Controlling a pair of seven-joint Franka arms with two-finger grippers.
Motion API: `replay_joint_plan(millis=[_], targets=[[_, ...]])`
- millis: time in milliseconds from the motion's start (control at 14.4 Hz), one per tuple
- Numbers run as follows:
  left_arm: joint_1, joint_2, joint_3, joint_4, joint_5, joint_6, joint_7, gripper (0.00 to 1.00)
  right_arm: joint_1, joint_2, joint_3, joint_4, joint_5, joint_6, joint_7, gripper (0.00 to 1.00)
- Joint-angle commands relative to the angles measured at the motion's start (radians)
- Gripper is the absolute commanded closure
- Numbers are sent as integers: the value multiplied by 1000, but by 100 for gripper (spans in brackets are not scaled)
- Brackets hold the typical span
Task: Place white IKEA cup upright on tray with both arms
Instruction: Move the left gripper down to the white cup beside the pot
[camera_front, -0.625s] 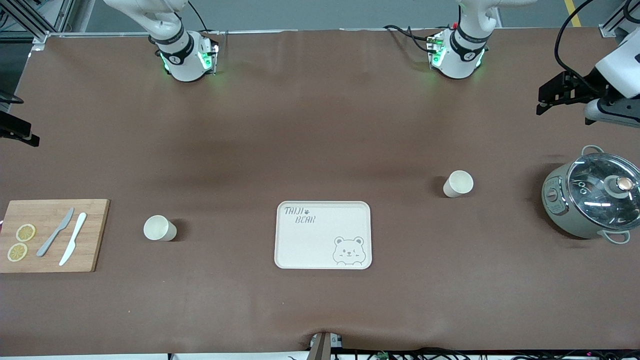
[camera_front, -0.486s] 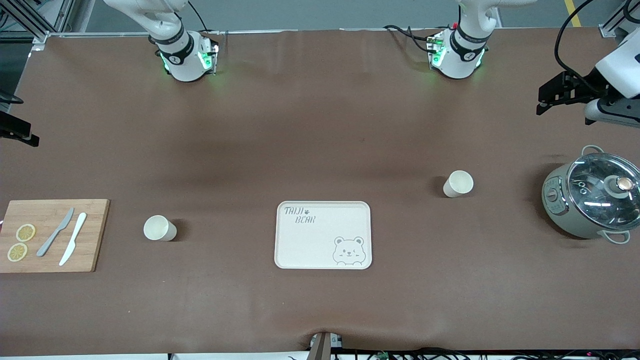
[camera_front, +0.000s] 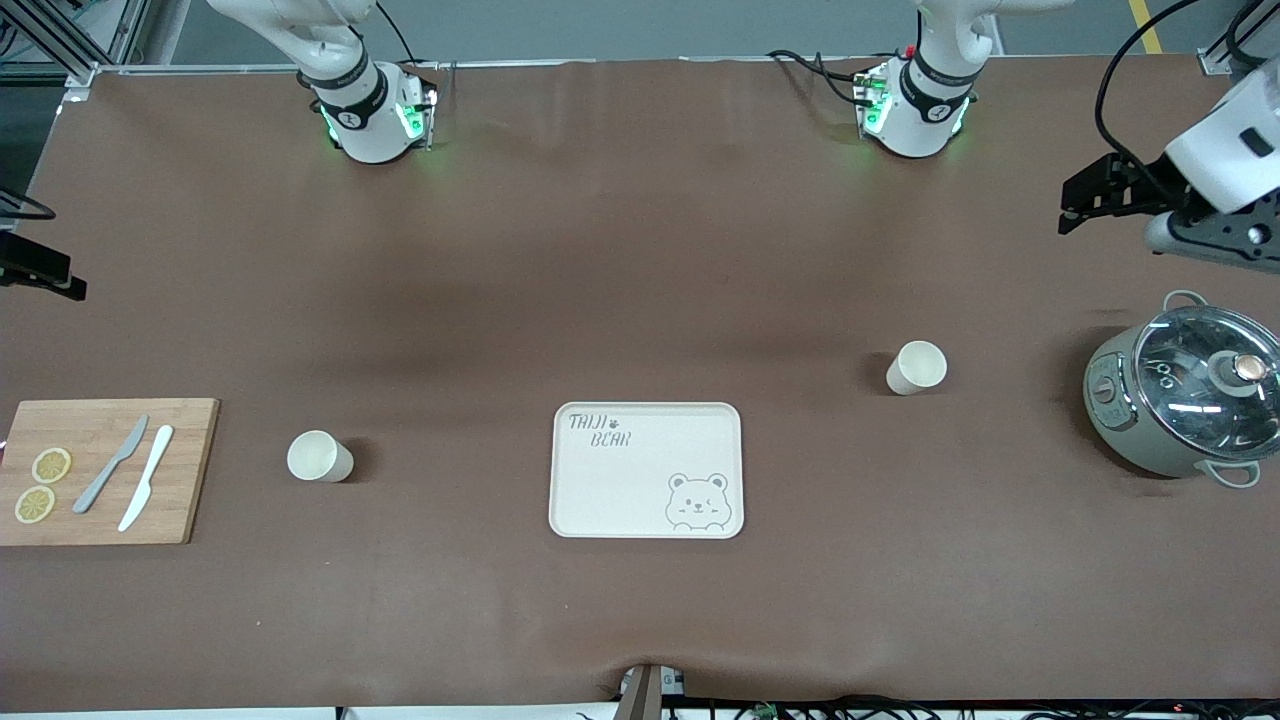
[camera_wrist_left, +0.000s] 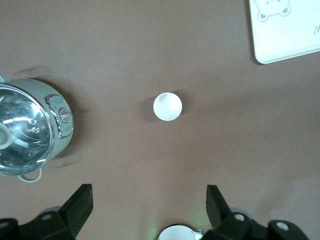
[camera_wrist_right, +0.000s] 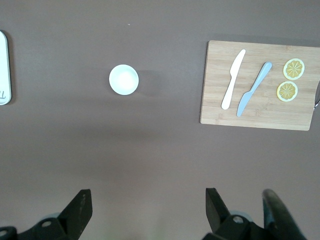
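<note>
- Front view: left gripper (camera_front: 1090, 195) has shifted slightly toward the table's middle since half a second ago; fingers spread, empty. Judged: approach just starting.
- Right gripper (camera_wrist_right: 145, 212) high over bare table, fingers apart, holding nothing.
- Tray (camera_front: 646, 470) central, bare.
- Pot (camera_front: 1185, 400) sits beside the left-side cup (camera_front: 915, 367); cutting board (camera_front: 100, 470) beside the right-side cup (camera_front: 319, 456). Both cups upright, off tray; paths unobstructed.

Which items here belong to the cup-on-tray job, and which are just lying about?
Job: tray; white cup near the pot; white cup near the board.
Lying about: cutting board, two knives, lemon slices, lidded pot.
</note>
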Motion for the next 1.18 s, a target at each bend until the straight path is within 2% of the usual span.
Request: replay_joint_plan(millis=[0, 347, 625, 972, 1111], targets=[[3, -15, -5, -131, 7, 113, 14, 0, -17, 1, 12, 10, -3, -5, -1, 0], [5, -36, -11, -310, 9, 295, 17, 0, -13, 4, 12, 12, -12, -7, -9, 0], [8, -59, -11, -487, 12, 497, 54, 0, -19, 7, 12, 14, -12, -7, -6, 0], [15, -59, -11, -651, 12, 692, 69, 0, -16, -1, 9, 15, -11, -10, 3, 0], [24, -58, -10, -717, 10, 784, 92, 0, -14, -2, 9, 17, -11, -20, 78, 0]])
